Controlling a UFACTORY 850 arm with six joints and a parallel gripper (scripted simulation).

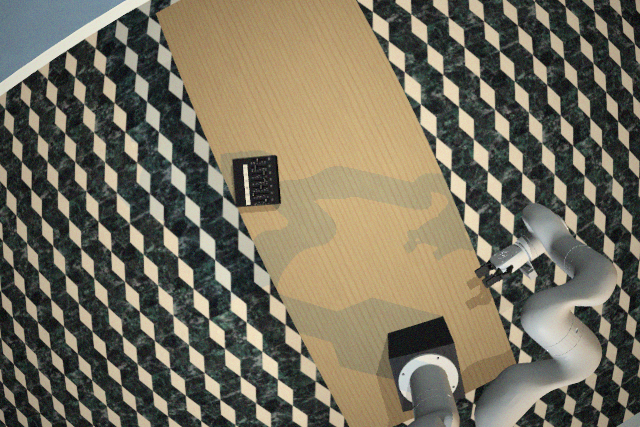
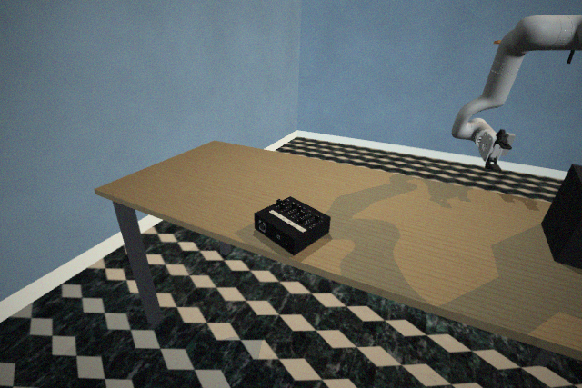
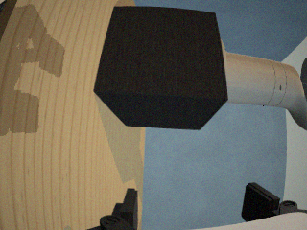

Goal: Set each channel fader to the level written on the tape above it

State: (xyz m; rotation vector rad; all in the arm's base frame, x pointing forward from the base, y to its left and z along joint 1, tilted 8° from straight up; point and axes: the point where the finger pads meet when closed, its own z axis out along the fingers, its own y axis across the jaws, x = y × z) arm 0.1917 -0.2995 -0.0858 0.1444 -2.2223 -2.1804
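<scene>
Top view: checkered floor (image 1: pixel 103 282) under a long wooden table (image 1: pixel 289 76); black lighting desk (image 1: pixel 255 180) with white tape strip at the table's 9 o'clock edge, black pedestal (image 1: pixel 419 335) at 6 o'clock, gripper (image 1: pixel 490 273) at 4 o'clock over the table's edge, well apart from the desk, jaws wide and holding nothing. Exterior view: blue walls (image 2: pixel 141 69), lighting desk (image 2: pixel 291 223) near the table's front edge, gripper (image 2: pixel 494 163) at 3 o'clock above the far edge. Wrist view: pedestal (image 3: pixel 160 64) at 12 o'clock against blue wall, fingers spread wide at 6 o'clock.
</scene>
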